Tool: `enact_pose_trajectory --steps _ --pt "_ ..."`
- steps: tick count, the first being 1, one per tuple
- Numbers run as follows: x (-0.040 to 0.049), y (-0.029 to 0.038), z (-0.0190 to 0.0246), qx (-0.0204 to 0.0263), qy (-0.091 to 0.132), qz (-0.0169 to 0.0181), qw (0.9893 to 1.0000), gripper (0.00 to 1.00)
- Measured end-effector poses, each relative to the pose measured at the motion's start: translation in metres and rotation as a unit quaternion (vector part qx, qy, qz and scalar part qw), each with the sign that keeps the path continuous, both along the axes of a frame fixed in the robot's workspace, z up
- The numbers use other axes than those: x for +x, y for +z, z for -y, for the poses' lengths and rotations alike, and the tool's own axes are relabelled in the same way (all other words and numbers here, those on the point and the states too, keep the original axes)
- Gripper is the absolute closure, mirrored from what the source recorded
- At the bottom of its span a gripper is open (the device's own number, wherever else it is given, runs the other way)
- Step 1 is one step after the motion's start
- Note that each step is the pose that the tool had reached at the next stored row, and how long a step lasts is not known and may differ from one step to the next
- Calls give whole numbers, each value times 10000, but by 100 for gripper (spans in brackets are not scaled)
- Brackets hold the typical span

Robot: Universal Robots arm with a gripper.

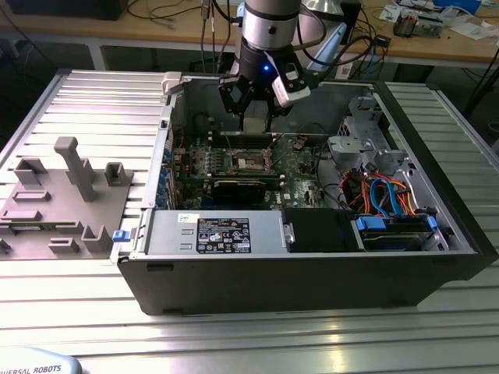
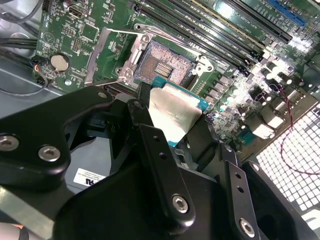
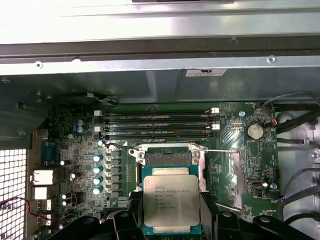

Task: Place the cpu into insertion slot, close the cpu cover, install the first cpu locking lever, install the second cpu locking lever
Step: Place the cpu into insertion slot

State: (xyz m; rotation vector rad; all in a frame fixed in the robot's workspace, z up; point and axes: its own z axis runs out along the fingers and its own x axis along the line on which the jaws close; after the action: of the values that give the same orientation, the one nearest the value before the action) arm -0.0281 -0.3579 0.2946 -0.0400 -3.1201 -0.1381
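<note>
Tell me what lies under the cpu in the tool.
The open socket: part of its contact field shows beyond the cpu held by the tool; the rest is covered.

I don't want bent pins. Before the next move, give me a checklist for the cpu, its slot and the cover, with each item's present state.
1. cpu gripped by the gripper: ok, clamped on two sides.
2. Insertion slot uncovered: ok, its contacts are exposed.
3. cpu cover swung open, off the slot: ok.
4. cpu seated in the slot: not ok, it is held apart from it.
5. cpu corners matched to the slot: cannot tell.
</note>
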Motion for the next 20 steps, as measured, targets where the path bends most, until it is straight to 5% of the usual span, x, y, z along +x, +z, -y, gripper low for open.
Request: enact_pose_trajectory --steps 12,16,20 --pt "0 -47 0 -10 0 0 10000 46" --pt "-1 -66 0 -164 0 0 9999 46" --pt "-1 -81 0 -171 0 0 9999 46"
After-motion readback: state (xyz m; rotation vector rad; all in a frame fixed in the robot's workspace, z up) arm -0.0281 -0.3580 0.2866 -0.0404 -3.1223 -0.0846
